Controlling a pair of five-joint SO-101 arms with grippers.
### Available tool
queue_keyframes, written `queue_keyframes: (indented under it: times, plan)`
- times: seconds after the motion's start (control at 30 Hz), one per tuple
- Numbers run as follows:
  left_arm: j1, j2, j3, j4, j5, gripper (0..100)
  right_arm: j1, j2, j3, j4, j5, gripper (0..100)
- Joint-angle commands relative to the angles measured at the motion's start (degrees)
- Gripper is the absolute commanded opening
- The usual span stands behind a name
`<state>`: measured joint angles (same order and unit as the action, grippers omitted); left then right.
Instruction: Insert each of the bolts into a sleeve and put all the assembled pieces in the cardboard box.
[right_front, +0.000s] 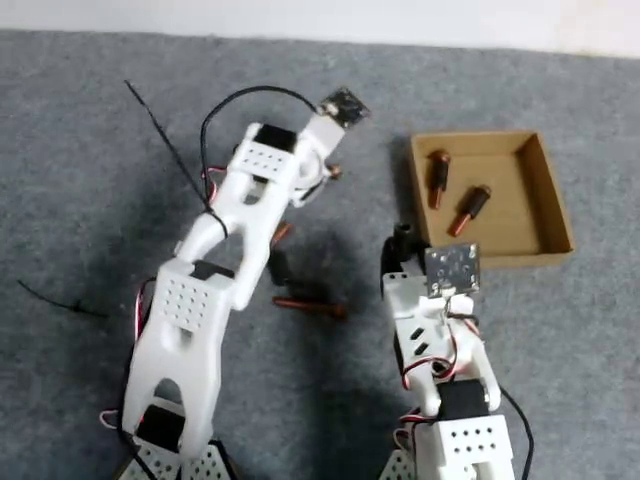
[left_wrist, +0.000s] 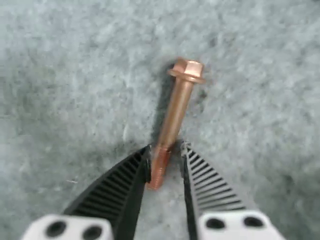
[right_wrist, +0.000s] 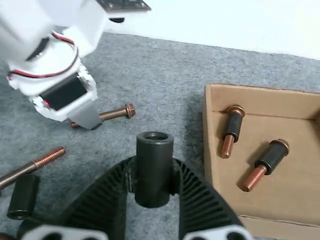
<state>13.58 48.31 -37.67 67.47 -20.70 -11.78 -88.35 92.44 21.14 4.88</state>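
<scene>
Left gripper (left_wrist: 166, 162): we record its jaws narrowly spread, straddling the threaded end of a copper bolt (left_wrist: 177, 105) that lies flat on the grey carpet (right_front: 80, 150).

Right gripper (right_wrist: 152, 172): we find it pinching a black sleeve (right_wrist: 154, 155) across its barrel, open end pointing away from the wrist, just beside the cardboard box (right_front: 470, 140).

Box contents: we count two assembled pieces (right_wrist: 231, 131) (right_wrist: 265, 164), lying apart on its floor.

Carpet between the arms: we list a second bolt (right_front: 310, 306) and, near it, a loose sleeve (right_wrist: 22, 196).
</scene>
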Motion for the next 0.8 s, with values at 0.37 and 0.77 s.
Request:
queue_keyframes:
  times: [0.37,0.77]
  plan:
    - [2.77,5.67,-6.55,-2.46,1.58,11,0.57,-1.1,-0.92,-1.71,0.7,0.4]
    - [3.82,12.97,-18.33,5.63,-1.49,11,0.57,-1.1,-0.92,-1.71,0.79,0.4]
